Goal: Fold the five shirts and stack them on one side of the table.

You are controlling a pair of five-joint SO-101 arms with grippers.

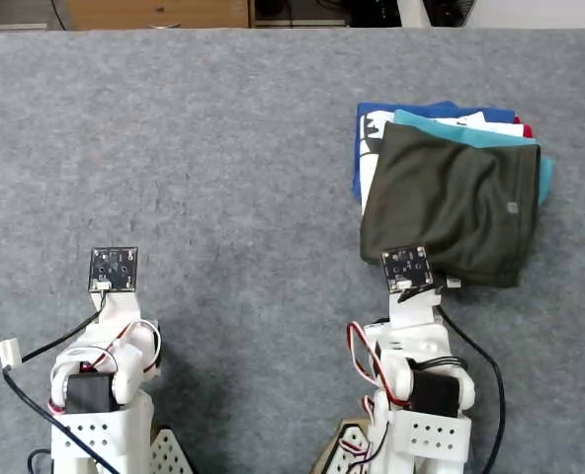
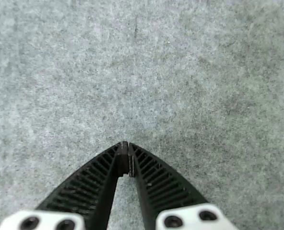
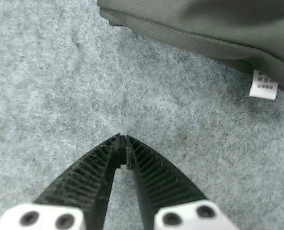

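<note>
The step in hand looked like the last one, or the pause after it. A stack of folded shirts lay on the right side of the grey felt-covered bench [image 1: 223, 148], and five colours could be counted in it. A dark olive-green cotton shirt [image 1: 451, 202] lay on top. Beneath it, edges showed along the far side: a teal shirt [image 1: 449, 127], a white shirt [image 1: 490, 120], a thin sliver of a red shirt [image 1: 527, 129] and a royal-blue shirt [image 1: 411, 107] at the far left corner. By that count the folding seemed done. What might have been left was tidying, since the olive shirt sat turned a little against the ones below, and its small white care label [image 3: 263, 86] poked out at the near edge. Squaring it would have called for the right arm to open its tool, go forward to that near hem and nudge or regrip the cloth without dragging the lower layers. Both arms sat folded up at the near edge of the bench, their wrists bent so the tools pointed down at the bare felt. The left tool [image 2: 124, 146] was well apart from the stack on the left side, its tips pressed together and holding nothing. The right tool [image 3: 123, 139] hung just short of the olive shirt's near left corner, likewise closed tip to tip and empty.
</note>
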